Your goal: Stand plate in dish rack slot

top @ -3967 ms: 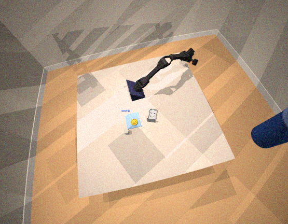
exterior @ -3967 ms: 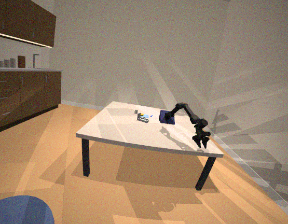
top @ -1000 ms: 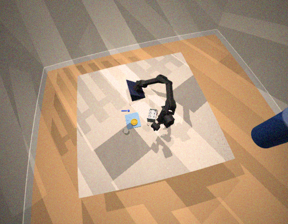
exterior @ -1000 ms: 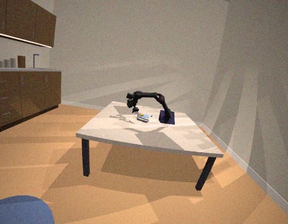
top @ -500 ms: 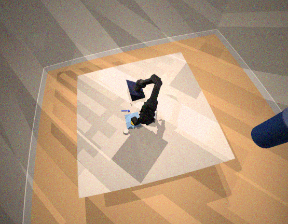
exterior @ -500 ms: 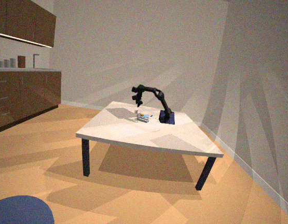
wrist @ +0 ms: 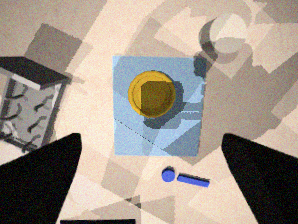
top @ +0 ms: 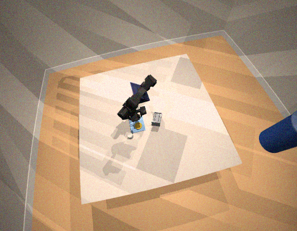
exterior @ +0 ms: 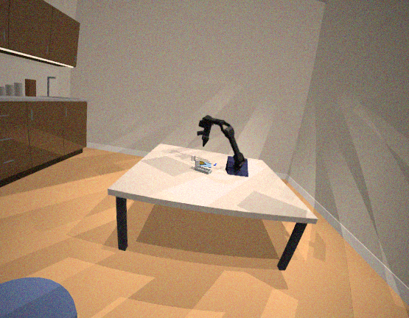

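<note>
The yellow round plate (top: 138, 125) (exterior: 202, 163) (wrist: 137, 95) lies flat on a light blue square mat (top: 134, 129) (wrist: 125, 145). The grey dish rack (top: 157, 117) (exterior: 203, 170) (wrist: 30, 107) stands beside the mat, at the left edge of the wrist view, with thin rails and a dark end wall. My gripper (top: 139, 114) (exterior: 202, 138) (wrist: 153, 140) is open and empty, high above the table. In the wrist view the plate shows ahead of the gap between the fingertips, with a dark shadow across it.
A small white round object (top: 130, 136) (exterior: 193, 158) (wrist: 228, 32) stands off the mat's far corner in the wrist view. A blue disc (wrist: 168, 174) and a blue bar (wrist: 193, 181) lie near the mat's near edge. The dark blue arm base (exterior: 231, 165) stands on the table.
</note>
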`<state>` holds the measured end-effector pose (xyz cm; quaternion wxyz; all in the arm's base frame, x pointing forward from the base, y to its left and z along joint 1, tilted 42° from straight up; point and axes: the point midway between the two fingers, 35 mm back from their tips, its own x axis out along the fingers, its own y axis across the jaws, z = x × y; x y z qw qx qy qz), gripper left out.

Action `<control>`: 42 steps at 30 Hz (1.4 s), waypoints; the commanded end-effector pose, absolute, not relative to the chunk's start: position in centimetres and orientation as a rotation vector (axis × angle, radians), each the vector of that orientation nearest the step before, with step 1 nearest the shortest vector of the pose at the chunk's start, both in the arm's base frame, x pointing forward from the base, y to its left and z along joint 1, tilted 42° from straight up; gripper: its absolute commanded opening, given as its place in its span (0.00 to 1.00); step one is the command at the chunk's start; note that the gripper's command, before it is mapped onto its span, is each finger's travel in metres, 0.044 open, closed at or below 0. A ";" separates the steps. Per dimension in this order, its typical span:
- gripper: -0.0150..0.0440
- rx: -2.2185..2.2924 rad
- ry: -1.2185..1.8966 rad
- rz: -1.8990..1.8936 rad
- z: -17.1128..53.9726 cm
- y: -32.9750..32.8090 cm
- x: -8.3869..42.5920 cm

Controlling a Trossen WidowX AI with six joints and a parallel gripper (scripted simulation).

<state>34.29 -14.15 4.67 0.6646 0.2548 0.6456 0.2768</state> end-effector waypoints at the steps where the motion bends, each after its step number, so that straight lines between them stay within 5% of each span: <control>1: 0.93 0.607 1.452 0.636 4.7 -14.2 34.0; 10: 0.93 0.503 1.528 0.634 -4.0 -7.2 33.9; 42: 0.93 0.501 1.529 0.635 -6.8 -4.3 33.1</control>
